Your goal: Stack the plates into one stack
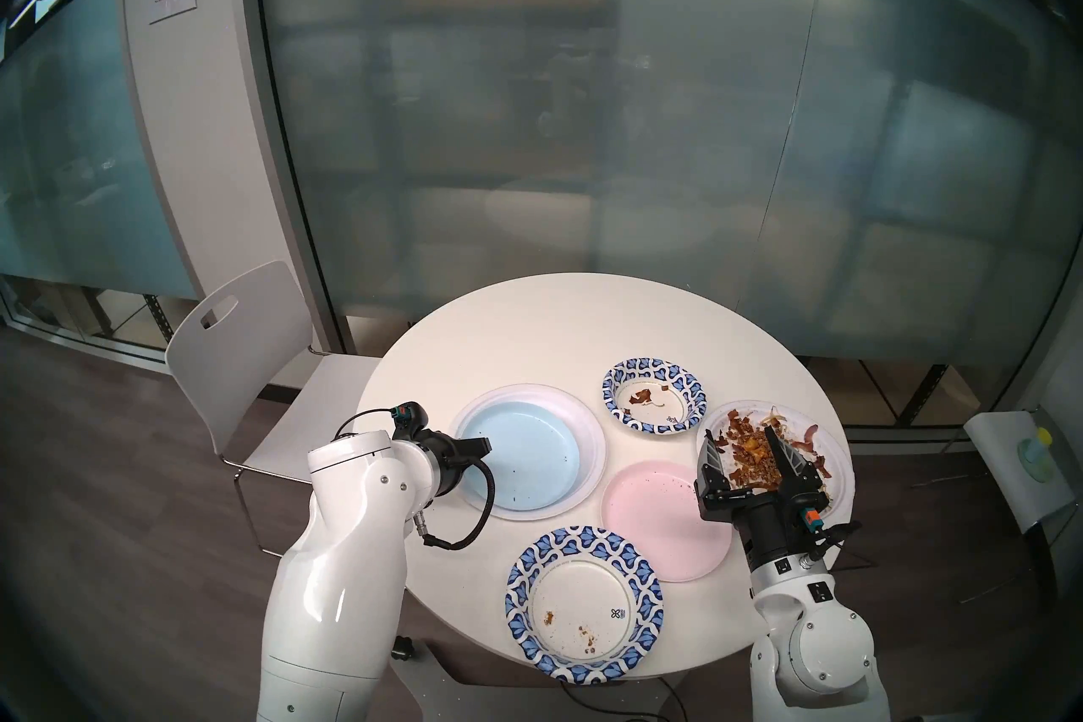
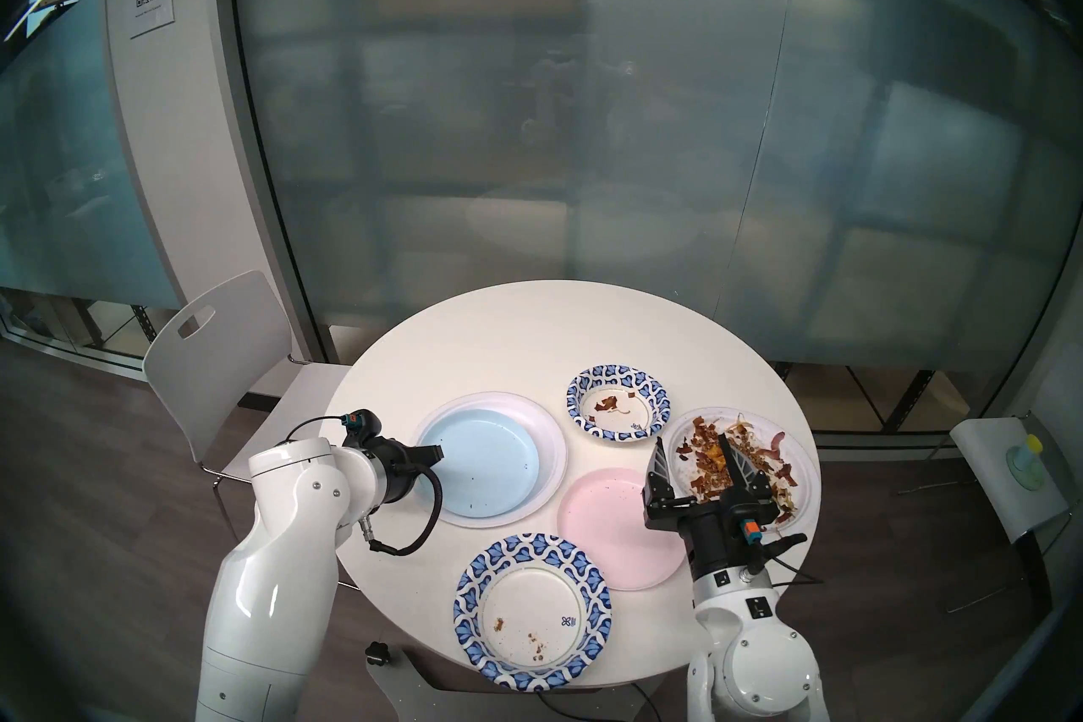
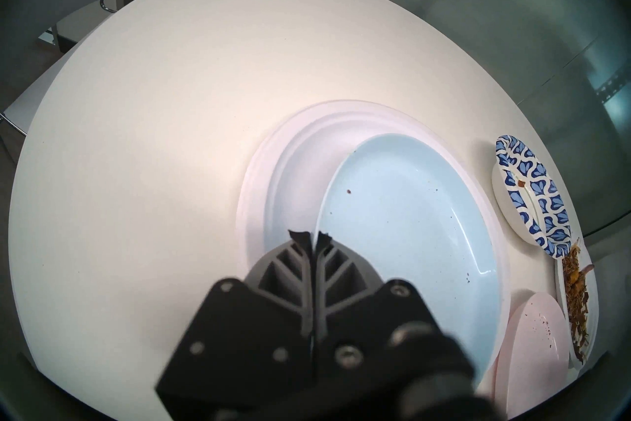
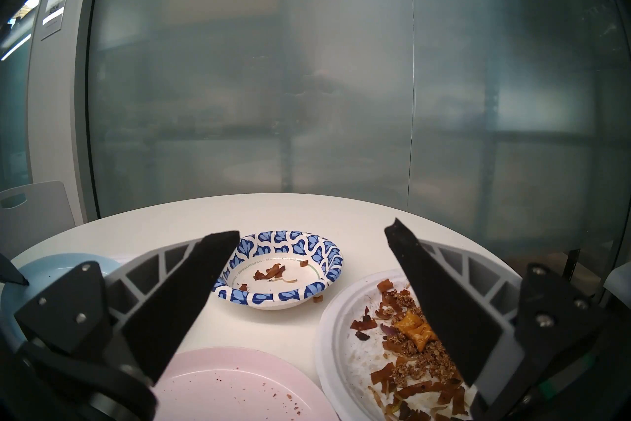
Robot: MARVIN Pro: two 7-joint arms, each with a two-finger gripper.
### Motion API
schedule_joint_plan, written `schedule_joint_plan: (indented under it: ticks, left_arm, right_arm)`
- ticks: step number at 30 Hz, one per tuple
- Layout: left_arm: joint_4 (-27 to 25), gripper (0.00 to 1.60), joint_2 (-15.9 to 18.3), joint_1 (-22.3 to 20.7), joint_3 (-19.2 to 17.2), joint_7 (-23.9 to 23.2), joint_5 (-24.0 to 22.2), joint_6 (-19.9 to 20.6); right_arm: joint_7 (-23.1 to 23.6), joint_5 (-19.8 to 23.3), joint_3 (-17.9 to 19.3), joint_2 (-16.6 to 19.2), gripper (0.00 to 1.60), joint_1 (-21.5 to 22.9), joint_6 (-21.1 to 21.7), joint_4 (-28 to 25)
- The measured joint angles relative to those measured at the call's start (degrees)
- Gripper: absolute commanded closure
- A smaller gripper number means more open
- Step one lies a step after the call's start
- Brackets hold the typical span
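Observation:
A pale blue plate [image 1: 521, 451] [image 3: 409, 222] lies on a large white plate [image 1: 589, 422], shifted toward its left rim. My left gripper [image 1: 485, 446] [image 3: 310, 235] is shut on the blue plate's left rim. A pink plate [image 1: 656, 516] lies to the right of that pair. Further right is a second white plate [image 1: 832, 474] covered with food scraps. My right gripper [image 1: 739, 433] [image 4: 309, 232] hangs open above that plate's near-left part, holding nothing. A small blue-patterned bowl [image 1: 654, 395] [image 4: 280, 273] with scraps sits behind. A larger blue-patterned plate [image 1: 583, 603] lies at the table's front edge.
Everything stands on a round white table [image 1: 557, 328] close to a frosted glass wall. A white chair [image 1: 246, 351] is pushed in at the table's left. A small stand with a yellow-capped item [image 1: 1037, 451] is off to the right.

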Motion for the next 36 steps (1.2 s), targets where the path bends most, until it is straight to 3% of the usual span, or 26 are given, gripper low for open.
schedule_joint_plan:
  ticks: [4,9,10,11,15,17,20,29,36]
  left_arm:
    - [-0.02,0.9,0.88,0.04,0.94,-0.65,1.24,-1.24]
    - [-0.17,0.83,2.52,0.02,1.6,-1.88,2.67,-2.37]
    - [-0.24,0.74,3.05,0.02,1.76,-2.26,3.0,-2.59]
    - [-0.29,0.46,3.26,0.02,1.83,-2.4,3.14,-2.67]
    - [-0.72,0.38,5.01,0.03,2.56,-3.69,4.4,-3.4]
    - [-0.86,0.16,5.71,0.06,2.91,-4.25,4.89,-3.8]
    - [-1.28,0.0,7.23,0.29,3.91,-5.62,6.18,-5.01]
    - [-6.6,0.0,12.77,3.76,6.25,-9.48,11.59,-11.37]
    - [-10.8,0.0,16.74,8.58,3.74,-11.69,14.98,-17.8]
  right_arm:
    - [0.0,0.0,0.0,0.0,0.0,0.0,0.0,0.0]
    - [0.0,0.0,0.0,0.0,0.0,0.0,0.0,0.0]
    - [0.0,0.0,0.0,0.0,0.0,0.0,0.0,0.0]
    - [0.0,0.0,0.0,0.0,0.0,0.0,0.0,0.0]
    - [0.0,0.0,0.0,0.0,0.0,0.0,0.0,0.0]
    - [0.0,0.0,0.0,0.0,0.0,0.0,0.0,0.0]
    - [0.0,0.0,0.0,0.0,0.0,0.0,0.0,0.0]
    - [0.0,0.0,0.0,0.01,0.0,0.0,0.0,0.0]
    - [0.0,0.0,0.0,0.01,0.0,0.01,0.0,0.02]
